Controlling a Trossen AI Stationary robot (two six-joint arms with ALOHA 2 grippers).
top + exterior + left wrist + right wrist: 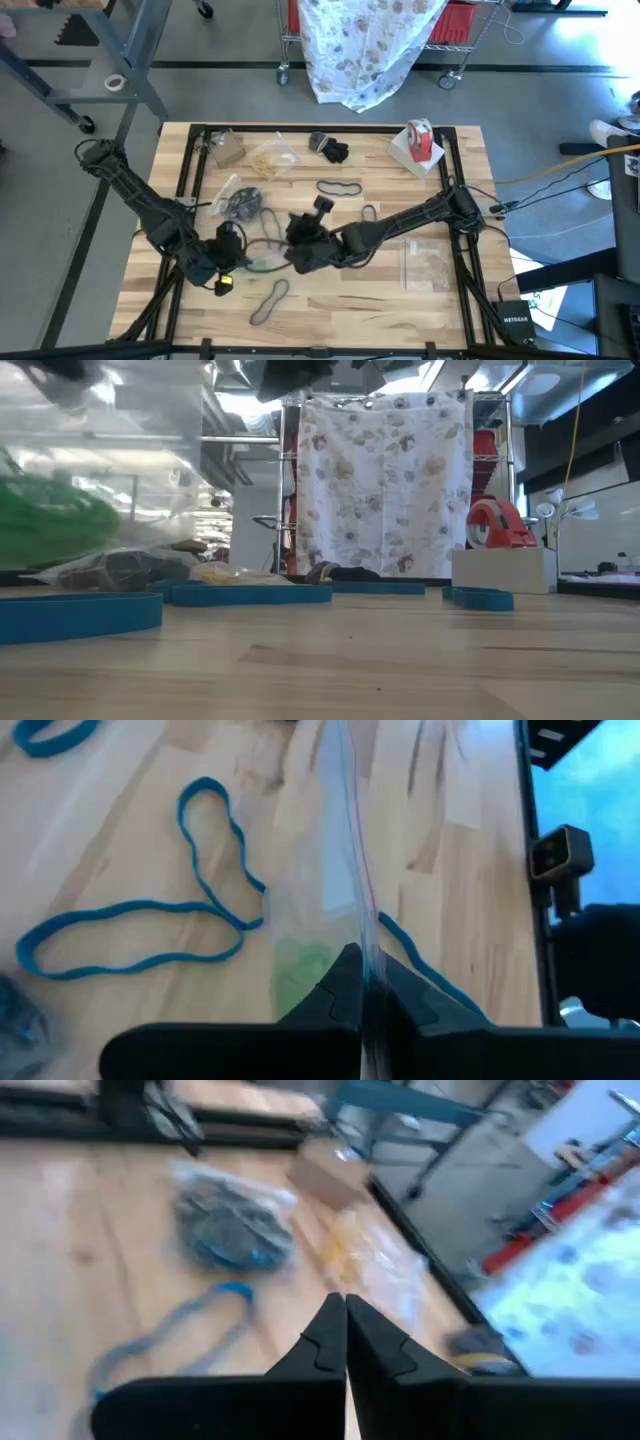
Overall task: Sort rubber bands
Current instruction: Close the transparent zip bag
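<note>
**Left hand pinches a clear bag near the desk's front**

A loose rubber band [269,301] lies by the front edge. Behind it, the left hand [243,262] is clamped on a clear bag [335,870] holding green bands [303,972]; the right hand [298,252] is closed, empty. Farther back: blue bands [150,925], filled bags [240,203], a tape roll [420,139]. No legible writing on the desk.

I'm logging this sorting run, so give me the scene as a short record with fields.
left end effector: shut on the clear bag, near the table's front centre-left
clear bag: thin edge pinched; something green inside
right end effector: shut, holding nothing visible, mid-table
loose rubber bands: teal loops on the wood beside the clear bag
filled bags: dark bands, tan bands
tape roll: far right corner
</note>
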